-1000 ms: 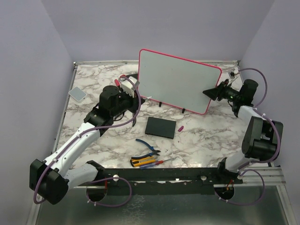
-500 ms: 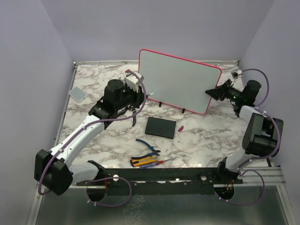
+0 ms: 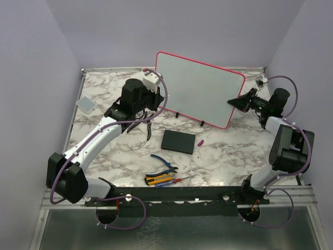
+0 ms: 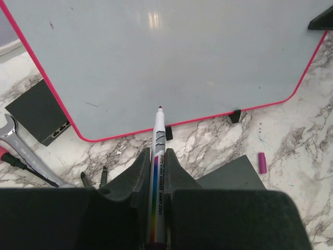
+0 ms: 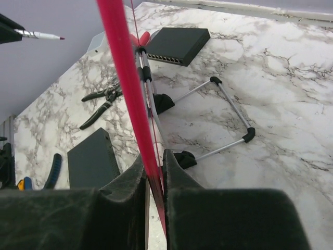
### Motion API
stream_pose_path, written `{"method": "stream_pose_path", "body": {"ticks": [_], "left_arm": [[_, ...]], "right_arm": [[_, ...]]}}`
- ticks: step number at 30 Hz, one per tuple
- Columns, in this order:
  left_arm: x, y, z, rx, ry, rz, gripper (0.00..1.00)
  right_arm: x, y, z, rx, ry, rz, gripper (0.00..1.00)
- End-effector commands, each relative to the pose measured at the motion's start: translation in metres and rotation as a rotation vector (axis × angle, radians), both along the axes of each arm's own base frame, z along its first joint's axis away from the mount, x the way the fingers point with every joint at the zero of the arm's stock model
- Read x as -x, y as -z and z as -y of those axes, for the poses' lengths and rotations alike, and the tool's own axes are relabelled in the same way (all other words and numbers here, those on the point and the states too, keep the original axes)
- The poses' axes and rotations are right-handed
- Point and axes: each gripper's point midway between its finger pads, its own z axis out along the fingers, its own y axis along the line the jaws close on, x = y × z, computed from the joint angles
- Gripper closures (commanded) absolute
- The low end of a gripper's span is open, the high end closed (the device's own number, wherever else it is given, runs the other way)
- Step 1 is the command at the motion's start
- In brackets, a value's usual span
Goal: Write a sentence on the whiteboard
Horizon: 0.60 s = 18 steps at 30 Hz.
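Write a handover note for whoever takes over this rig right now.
Left gripper: shut on an uncapped marker, tip aimed at the lower part of the whiteboard; contact unclear.
Right gripper: shut on the whiteboard's right pink edge, bracing it.
Done: marker in hand, board propped up and held.
Left: the whole sentence; no lettering shows on the board.

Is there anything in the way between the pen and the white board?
No, nothing visible. The left gripper holds the marker with its tip pointing straight at the whiteboard, and only bare board shows ahead of it. The right gripper pinches the board's pink edge off to the side, not in the pen's path.
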Motion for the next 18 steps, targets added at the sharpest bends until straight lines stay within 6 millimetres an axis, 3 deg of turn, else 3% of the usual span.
{"method": "stream_pose_path", "body": {"ticks": [1,18], "left_arm": [[-0.021,-0.012,-0.005,-0.025,-0.057,0.043,1.00],[-0.045,-0.030,0.007,0.011,0.005,0.156,1.00]], "right_arm": [[-0.004,0.000,0.003,0.014,0.007,0.010,0.91],[0.003,0.031,0.005,0.102,0.000,0.038,1.00]]}}
